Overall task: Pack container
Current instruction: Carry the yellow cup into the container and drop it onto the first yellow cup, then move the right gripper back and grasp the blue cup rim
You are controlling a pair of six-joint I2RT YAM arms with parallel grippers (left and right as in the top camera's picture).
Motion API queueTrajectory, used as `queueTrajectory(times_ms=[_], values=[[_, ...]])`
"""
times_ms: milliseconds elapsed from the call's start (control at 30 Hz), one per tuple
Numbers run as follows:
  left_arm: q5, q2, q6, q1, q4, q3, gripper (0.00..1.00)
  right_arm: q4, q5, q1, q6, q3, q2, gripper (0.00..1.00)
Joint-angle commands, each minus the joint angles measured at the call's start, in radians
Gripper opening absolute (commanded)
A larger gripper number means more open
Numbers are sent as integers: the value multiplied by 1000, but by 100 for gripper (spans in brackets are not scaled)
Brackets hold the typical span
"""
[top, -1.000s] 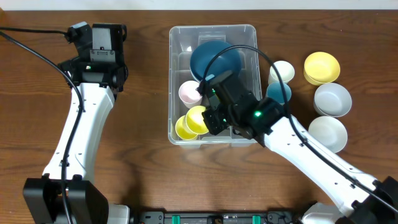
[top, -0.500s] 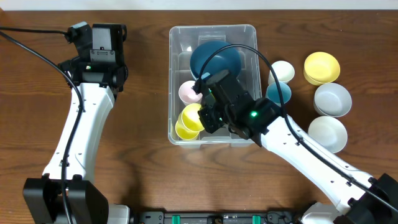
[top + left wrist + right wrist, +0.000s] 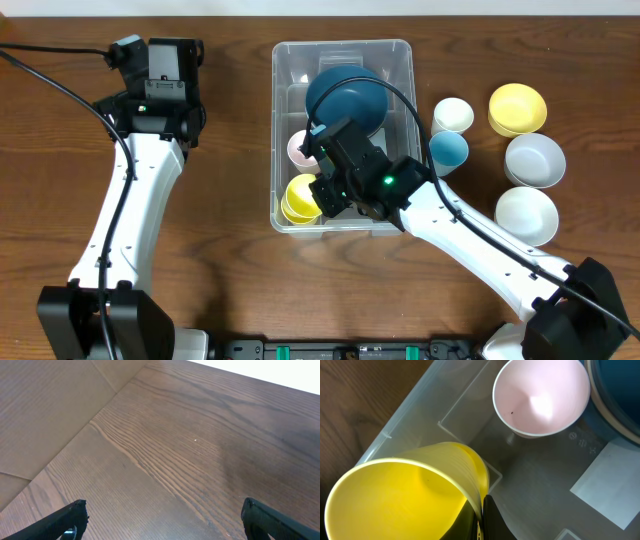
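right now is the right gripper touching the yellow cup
Touching. The right wrist view shows the right gripper shut on the yellow cup, pinching its wall with no gap, inside the container.

Dark wood-grain table [image 3: 220, 250], white strip beyond

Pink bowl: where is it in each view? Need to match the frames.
Overhead: pink bowl at the left side of the container, partly under the right arm.
Left wrist: not in it, only table.
Right wrist: top, right of centre.
Shared landmark: the yellow cup beside it.
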Motion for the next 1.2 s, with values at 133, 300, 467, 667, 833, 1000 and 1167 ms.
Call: queueTrajectory(times_ms=[133,300,467,667,833,1000,1167], values=[[-23,-15,6,3,-3,3,98,-22,3,10,-11,23,0,1],[-23,-15,6,3,-3,3,98,-50,4,10,-11,23,0,1],[-23,-15,6,3,-3,3,98,-31,3,10,-13,23,0,56],[-23,-15,6,3,-3,3,98,3,-2,8,-45,35,-11,68],[-23,-15,6,3,-3,3,98,-38,4,-34,-45,82,-57,75],[-23,-15,6,3,-3,3,98,-74,27,-113,-45,97,-167,99],[-23,-15,6,3,-3,3,98,-187,31,-203,-105,97,-312,99]])
